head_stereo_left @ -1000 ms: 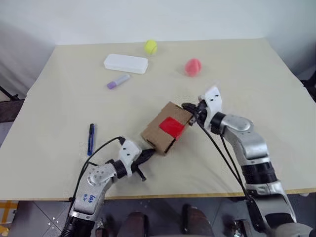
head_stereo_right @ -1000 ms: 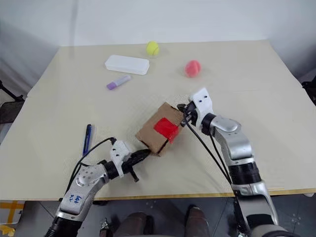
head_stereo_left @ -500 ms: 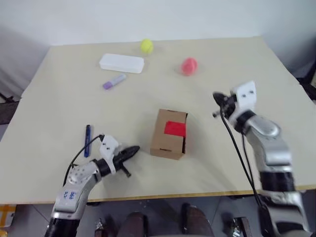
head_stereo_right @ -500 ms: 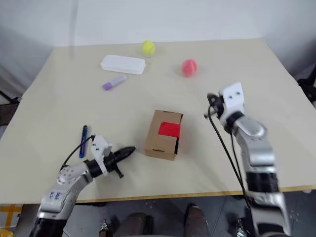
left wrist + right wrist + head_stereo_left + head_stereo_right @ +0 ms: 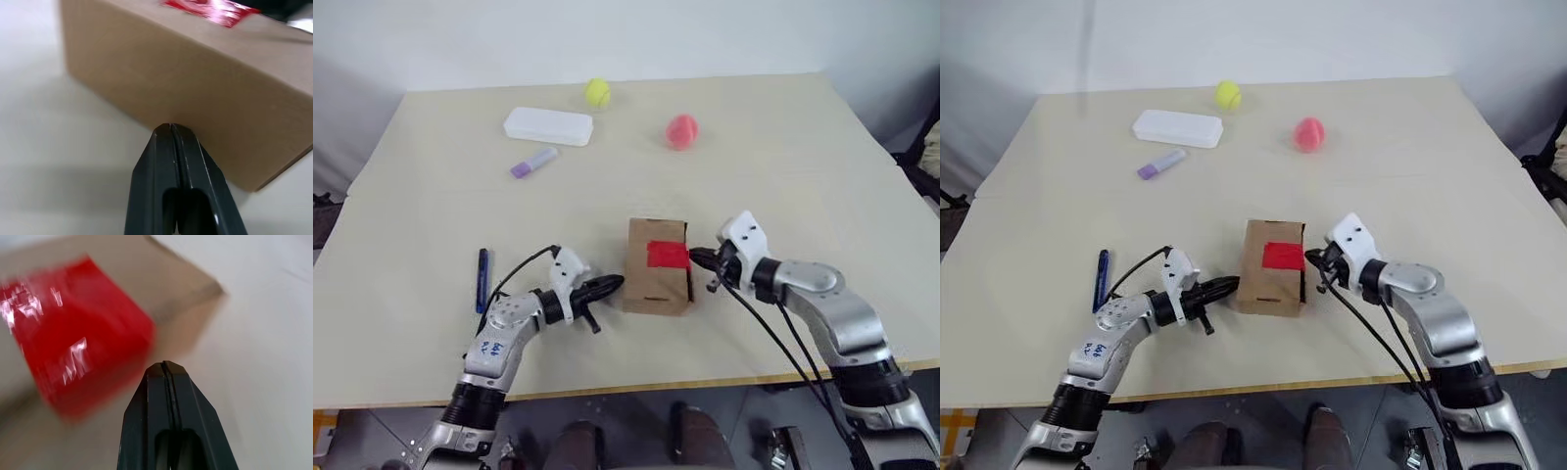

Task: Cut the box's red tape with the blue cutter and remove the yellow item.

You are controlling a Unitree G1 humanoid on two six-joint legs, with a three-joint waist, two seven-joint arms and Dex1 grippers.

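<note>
The brown box (image 5: 651, 284) lies near the table's front edge, with the red tape (image 5: 667, 254) on its top towards its right side. My left gripper (image 5: 612, 285) is shut with nothing in it, and its tip (image 5: 169, 128) meets the box's left wall. My right gripper (image 5: 695, 258) is shut and empty too, its tip (image 5: 164, 366) at the box's right edge beside the red tape (image 5: 73, 347). The blue cutter (image 5: 482, 279) lies flat on the table, left of my left arm. The yellow item is in view.
At the back of the table (image 5: 803, 176) lie a flat white case (image 5: 548, 125), a lilac marker (image 5: 533, 163), a yellow-green tennis ball (image 5: 597, 92) and a pink ball (image 5: 681, 130). The front edge runs just behind both arms.
The box has turned from a diagonal lie to nearly square with the table. Both grippers drew away from it half a second ago and have come back to its left and right sides.
</note>
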